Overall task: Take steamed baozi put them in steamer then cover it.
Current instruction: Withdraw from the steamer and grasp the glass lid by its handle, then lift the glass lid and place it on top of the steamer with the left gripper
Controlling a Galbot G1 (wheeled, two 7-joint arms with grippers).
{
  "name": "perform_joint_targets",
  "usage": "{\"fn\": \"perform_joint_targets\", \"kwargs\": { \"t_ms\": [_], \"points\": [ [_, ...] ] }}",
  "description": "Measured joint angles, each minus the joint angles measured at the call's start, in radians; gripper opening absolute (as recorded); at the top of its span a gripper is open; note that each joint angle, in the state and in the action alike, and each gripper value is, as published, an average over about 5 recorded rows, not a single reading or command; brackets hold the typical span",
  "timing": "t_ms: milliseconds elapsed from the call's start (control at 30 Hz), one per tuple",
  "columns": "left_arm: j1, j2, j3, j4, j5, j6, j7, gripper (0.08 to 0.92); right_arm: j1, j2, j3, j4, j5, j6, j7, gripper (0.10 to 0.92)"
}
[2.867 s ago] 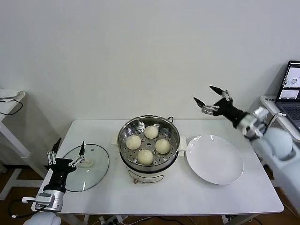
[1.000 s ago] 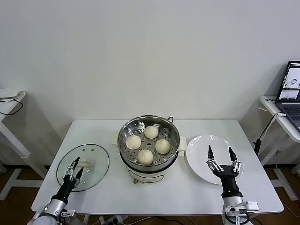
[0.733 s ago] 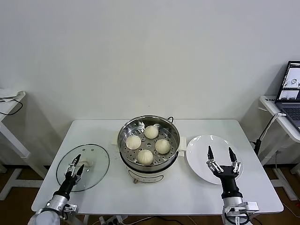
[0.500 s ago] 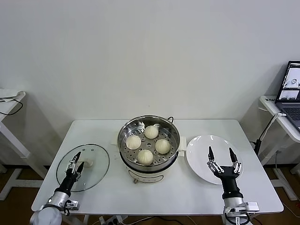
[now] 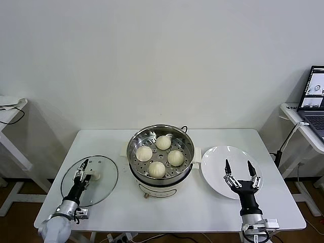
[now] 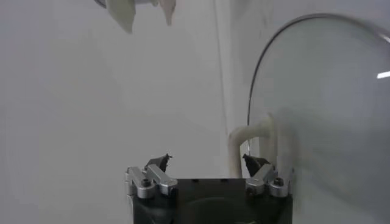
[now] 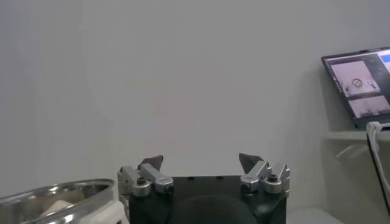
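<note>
You are facing a white rectangular table [image 5: 202,212] against a plain white wall. At frame centre, the shiny round stainless-steel steamer [image 5: 161,155] holds four cream-white round baozi [image 5: 157,169]. At lower left, the left gripper [image 5: 82,173] sits spread around the white handle of the clear round glass lid [image 5: 104,179]. At lower right, the right gripper [image 5: 238,170] hangs spread over the flat white plate [image 5: 215,169].

White wall [image 5: 152,55]; white table [image 5: 172,207]; laptop [image 5: 315,96] on side desk, probably.
</note>
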Motion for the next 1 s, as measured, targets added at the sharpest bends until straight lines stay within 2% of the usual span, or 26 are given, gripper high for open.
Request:
{"fn": "perform_joint_targets", "kwargs": {
  "t_ms": [667,767,1000],
  "points": [
    [-0.026,-0.005,0.008,0.053,0.001,0.047,-0.006,0.231,0.013,0.001,-0.001,-0.018,0.002,0.004,-0.004,0.823],
    [-0.02,-0.007,0.003,0.043,0.001,0.052,-0.007,0.194,0.016,0.001,-0.001,-0.02,0.003,0.004,-0.004,0.823],
    [0.016,-0.014,-0.023,-0.055,-0.003,0.067,-0.002,0.192,0.019,-0.003,-0.002,-0.022,0.004,0.004,-0.004,0.823]
  ]
}}
